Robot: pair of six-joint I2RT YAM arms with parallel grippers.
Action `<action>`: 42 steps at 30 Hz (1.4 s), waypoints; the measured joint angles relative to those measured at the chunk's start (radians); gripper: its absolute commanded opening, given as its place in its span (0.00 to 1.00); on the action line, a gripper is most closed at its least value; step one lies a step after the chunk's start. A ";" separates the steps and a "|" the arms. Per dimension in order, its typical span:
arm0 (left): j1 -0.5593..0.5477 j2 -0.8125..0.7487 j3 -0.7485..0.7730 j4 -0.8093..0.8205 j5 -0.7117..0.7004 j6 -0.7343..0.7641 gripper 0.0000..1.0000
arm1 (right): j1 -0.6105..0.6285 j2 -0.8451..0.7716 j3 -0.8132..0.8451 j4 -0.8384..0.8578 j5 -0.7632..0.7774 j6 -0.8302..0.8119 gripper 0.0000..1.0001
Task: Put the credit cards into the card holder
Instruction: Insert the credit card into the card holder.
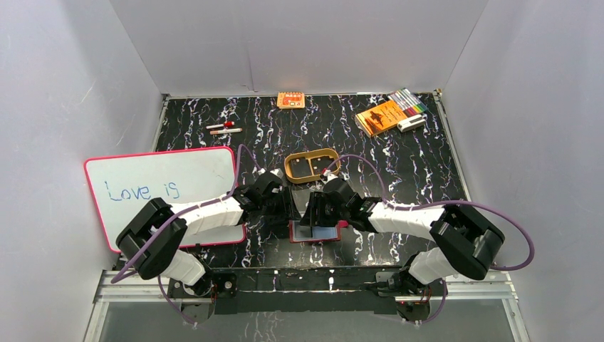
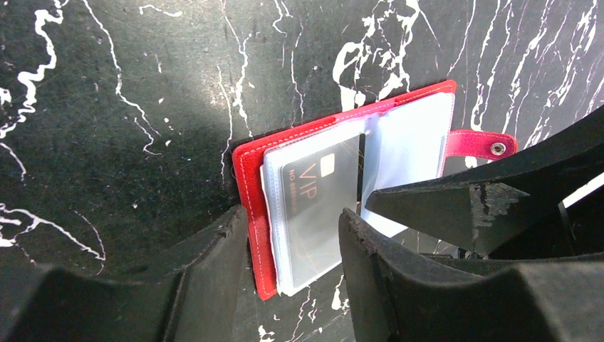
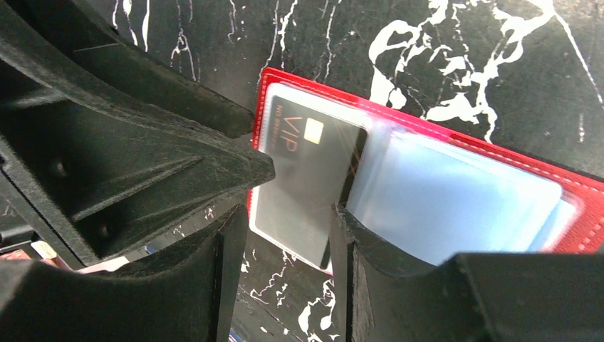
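The card holder lies open and flat on the black, white-veined bench, at the near middle, between the tips of the two arms. Its red cover carries clear sleeves. On the left half, a dark card marked VIP, with a small gold chip, lies under the clear plastic. The right half holds only empty sleeves. A snap tab sticks out flat from the outer edge of the right half.

The left fingers stand apart, with the dark card's half of the holder between them. The right fingers also stand apart, across one end of the dark card. Whether either pair presses on what lies between cannot be told.

Just beyond the holder sits a tan oval tray, split by a divider into two compartments. To the left, partly under the left arm, lies a pink-framed whiteboard with "Love is" written in blue. At the far edge lie an orange packet, an orange booklet with a pack of markers beside it, and two pens.
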 measured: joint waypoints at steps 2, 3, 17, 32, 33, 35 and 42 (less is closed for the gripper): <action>0.000 0.002 0.000 0.006 0.007 0.000 0.46 | 0.000 0.000 0.000 0.012 -0.007 -0.003 0.57; 0.000 0.002 0.000 0.009 0.009 0.000 0.47 | 0.000 0.000 0.000 0.016 -0.008 -0.005 0.59; 0.000 -0.071 0.040 -0.072 -0.026 0.029 0.54 | -0.041 -0.253 0.083 -0.245 0.151 -0.113 0.57; -0.048 -0.090 0.108 -0.058 0.038 0.052 0.52 | -0.225 -0.291 -0.092 -0.286 -0.036 -0.126 0.43; -0.055 -0.078 0.111 -0.054 0.041 0.053 0.51 | -0.225 -0.285 -0.092 -0.280 -0.043 -0.124 0.42; -0.063 -0.060 0.114 -0.045 0.047 0.055 0.50 | -0.225 -0.274 -0.092 -0.269 -0.052 -0.122 0.42; -0.068 -0.026 0.118 -0.051 0.024 0.060 0.49 | -0.225 -0.279 -0.099 -0.261 -0.047 -0.118 0.49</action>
